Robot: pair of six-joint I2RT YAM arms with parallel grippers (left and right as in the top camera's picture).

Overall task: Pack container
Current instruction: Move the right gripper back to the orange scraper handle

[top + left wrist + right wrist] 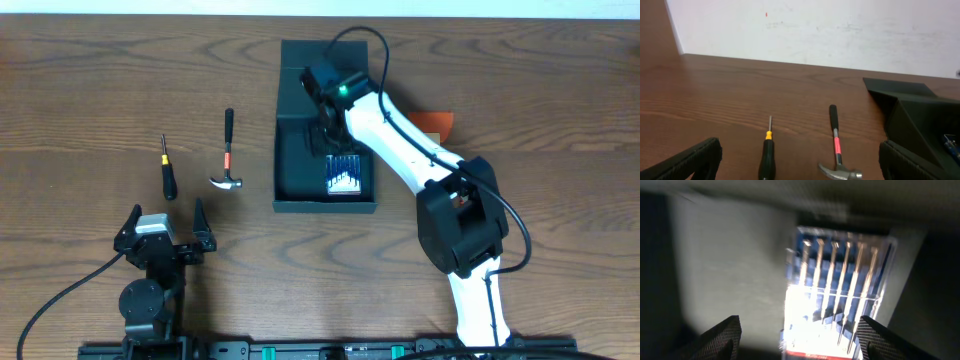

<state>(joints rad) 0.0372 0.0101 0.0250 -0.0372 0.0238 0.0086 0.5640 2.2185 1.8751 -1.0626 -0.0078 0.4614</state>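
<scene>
Jaws on the right arm (400, 130) are apart and hold nothing. They hang inside the dark teal-green square hard box with a flap lid (325, 207), just over the small blue case of silver bits (344, 176) in the box's near right corner. The box sits open on the brown wooden bench (100, 80), lid on the far side. I think the box is stiff and hollow, so not very heavy, but its smooth walls could slip. The top edge of a wall looks like a good place to take hold. Left of the box lies a hammer with a black and orange handle (228, 155). Farther left lies a black-handled screwdriver (168, 172). Right of the box peeks something flat and orange (437, 122). Jaws on the left arm (150, 290), well left of the box, are apart and empty too.
</scene>
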